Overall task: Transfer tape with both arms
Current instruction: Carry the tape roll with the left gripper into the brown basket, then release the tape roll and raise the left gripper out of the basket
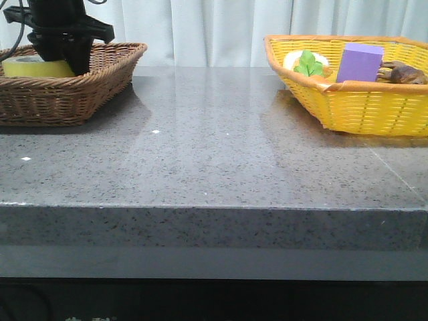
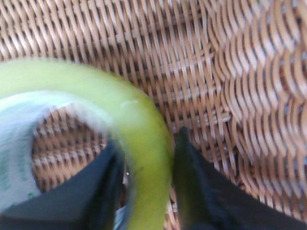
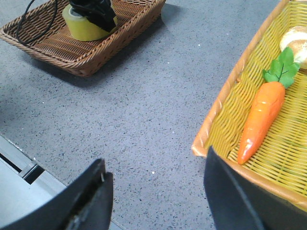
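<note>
Inside brown basket (image 1: 100,73), left gripper (image 2: 146,191) straddles tape (image 2: 139,129) wall

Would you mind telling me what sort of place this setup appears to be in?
Probably a staged robot test bench, not a real kitchen: a grey speckled stone-look table against a plain white curtain, holding a brown wicker basket with the tape and a yellow basket with a toy carrot and purple block.

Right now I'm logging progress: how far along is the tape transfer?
Nearly done. The left gripper straddles the tape's wall inside the brown basket. The right gripper hangs open over the table, empty. Letting go and withdrawing the left arm remain.
</note>
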{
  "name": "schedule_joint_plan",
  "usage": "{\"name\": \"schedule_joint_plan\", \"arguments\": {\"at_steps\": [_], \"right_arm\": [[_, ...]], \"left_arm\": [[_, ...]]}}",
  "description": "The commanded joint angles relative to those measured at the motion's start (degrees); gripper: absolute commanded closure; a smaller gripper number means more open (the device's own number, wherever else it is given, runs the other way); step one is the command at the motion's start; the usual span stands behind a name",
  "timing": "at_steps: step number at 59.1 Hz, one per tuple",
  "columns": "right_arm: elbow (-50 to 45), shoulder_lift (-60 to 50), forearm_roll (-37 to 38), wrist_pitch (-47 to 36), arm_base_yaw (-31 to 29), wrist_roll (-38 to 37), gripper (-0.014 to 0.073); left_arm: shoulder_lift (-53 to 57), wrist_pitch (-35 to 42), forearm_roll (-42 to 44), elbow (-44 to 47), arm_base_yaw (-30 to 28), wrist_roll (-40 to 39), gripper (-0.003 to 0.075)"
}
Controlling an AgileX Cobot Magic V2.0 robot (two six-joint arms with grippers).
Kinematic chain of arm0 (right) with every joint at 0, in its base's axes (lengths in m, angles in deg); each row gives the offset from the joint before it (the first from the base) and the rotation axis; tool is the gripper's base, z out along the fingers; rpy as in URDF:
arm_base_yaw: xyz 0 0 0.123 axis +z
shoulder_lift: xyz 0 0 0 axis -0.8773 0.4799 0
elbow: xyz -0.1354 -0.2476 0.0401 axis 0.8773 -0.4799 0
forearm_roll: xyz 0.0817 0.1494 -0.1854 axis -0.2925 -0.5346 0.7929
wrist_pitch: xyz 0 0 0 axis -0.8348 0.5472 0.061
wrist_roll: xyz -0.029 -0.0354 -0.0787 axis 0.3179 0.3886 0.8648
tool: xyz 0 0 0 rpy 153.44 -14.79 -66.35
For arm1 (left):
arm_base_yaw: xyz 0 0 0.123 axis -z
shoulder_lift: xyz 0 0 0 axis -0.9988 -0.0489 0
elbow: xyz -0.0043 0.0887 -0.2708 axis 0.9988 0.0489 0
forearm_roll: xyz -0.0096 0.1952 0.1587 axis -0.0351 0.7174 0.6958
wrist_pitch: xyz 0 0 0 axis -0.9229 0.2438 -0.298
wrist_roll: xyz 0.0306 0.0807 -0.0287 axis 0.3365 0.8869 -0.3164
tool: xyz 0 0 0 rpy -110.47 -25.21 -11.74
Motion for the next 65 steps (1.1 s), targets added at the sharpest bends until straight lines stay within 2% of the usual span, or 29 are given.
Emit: {"name": "schedule_joint_plan", "arguments": {"at_steps": [1,28,39,48,65], "right_arm": [[1.62,-0.29,-0.1,-4.45,-0.16,0.23,0.0147],[1.62,-0.29,-0.1,-4.45,-0.16,0.23,0.0147],[1.62,-0.29,-0.1,-4.45,-0.16,0.23,0.0147],[1.62,-0.29,-0.1,-4.45,-0.16,0.23,0.0147],[1.62,-0.29,-0.1,-4.45,-0.16,0.23,0.0147]], "left_arm": [[4.52,0.06,-1.03,-1.74,0.07,-0.14,0.0355],[11.6,0.02,-5.63,-1.85,0.07,-0.14,0.0352],[17.38,0.02,-13.41,-0.75,0.07,-1.0,0.0352],[23.71,0.02,-19.3,4.33,0.48,-1.09,0.0352],[36.73,0.47,-16.04,20.61,5.5,0.44,0.0352]]}}
